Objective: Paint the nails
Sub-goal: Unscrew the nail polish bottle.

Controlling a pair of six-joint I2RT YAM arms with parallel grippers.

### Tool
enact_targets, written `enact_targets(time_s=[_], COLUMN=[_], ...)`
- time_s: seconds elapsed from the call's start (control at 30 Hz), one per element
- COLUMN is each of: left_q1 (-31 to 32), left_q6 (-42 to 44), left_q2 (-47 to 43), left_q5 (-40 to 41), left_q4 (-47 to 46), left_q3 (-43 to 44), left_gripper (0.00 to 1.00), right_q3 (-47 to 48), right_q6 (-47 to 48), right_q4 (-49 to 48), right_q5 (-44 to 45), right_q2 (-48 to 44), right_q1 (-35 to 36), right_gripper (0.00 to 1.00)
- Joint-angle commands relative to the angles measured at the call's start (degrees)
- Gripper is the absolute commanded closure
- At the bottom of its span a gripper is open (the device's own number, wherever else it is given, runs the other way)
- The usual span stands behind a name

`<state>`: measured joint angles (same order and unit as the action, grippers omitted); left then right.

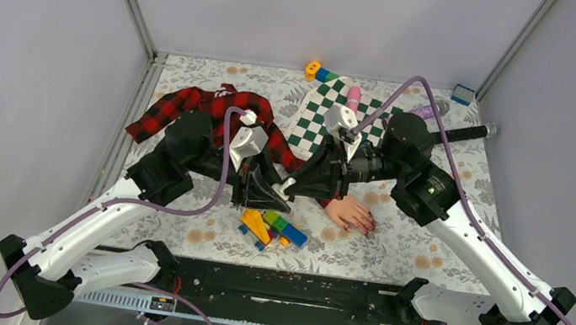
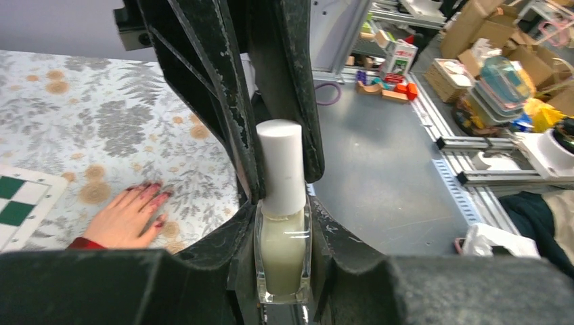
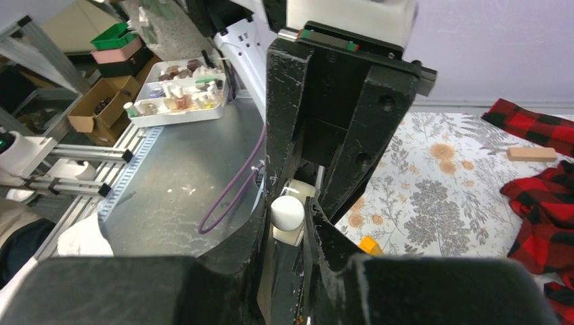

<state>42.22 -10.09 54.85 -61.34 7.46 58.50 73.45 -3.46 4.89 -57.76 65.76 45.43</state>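
Observation:
My left gripper (image 2: 283, 227) is shut on the glass body of a small pale nail-polish bottle (image 2: 283, 254). My right gripper (image 3: 287, 223) faces it and is shut on the bottle's white cap (image 3: 287, 212). In the top view the two grippers meet at the bottle (image 1: 288, 185), above the flowered cloth, left gripper (image 1: 274, 192) and right gripper (image 1: 300, 183). The pale pink mannequin hand (image 1: 348, 213) lies flat just right of them, its sleeve red-black plaid (image 1: 207, 109). Its nails (image 2: 153, 192) show dark red, with red smears on the fingertips.
Coloured toy bricks (image 1: 271, 228) lie just in front of the grippers. A green-white checkered mat (image 1: 321, 112) with a pink bottle (image 1: 354, 97) sits behind. More blocks (image 1: 318, 72) and a blue block (image 1: 463, 93) stand by the back wall. A wooden block (image 3: 533, 154) rests near the sleeve.

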Motion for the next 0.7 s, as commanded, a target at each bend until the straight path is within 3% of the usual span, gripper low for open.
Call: enact_targets(time_s=[0.0,0.03,0.1,0.2,0.4,0.5,0.67], left_q1=[0.15,0.27,0.45,1.72,5.6,5.85,5.88], left_q6=[7.53,8.37,9.61,12.83,15.36,15.37,14.84], left_q2=[-1.52,-2.8,-4.32,-5.95,-7.08,-6.23,-5.29], left_q5=[6.15,9.59,17.0,27.19,46.89,52.12,56.95], left_q4=[4.52,4.77,5.55,6.98,8.47,9.45,10.16], left_q3=[-0.74,-1.22,-1.83,-2.61,-3.53,-3.02,-2.66], left_gripper=[1.0,1.0,1.0,1.0,1.0,1.0,1.0], right_q3=[3.18,2.07,-0.87,-3.8,-3.32,-3.59,-4.92], right_q6=[-2.44,-2.26,-2.72,-6.15,-18.54,-25.79,-34.15], right_q4=[-5.95,-6.14,-7.05,-7.27,0.06,1.14,-1.47], right_q5=[8.18,12.62,23.6,38.0,50.44,50.85,45.08], right_q2=[-3.73,-4.87,-7.26,-9.63,-8.39,-7.11,-3.94], right_q1=[-0.42,-0.43,-0.54,-1.84,-4.54,-4.54,-4.43], right_gripper=[0.62,0.46,0.25,0.1,0.13,0.18,0.37])
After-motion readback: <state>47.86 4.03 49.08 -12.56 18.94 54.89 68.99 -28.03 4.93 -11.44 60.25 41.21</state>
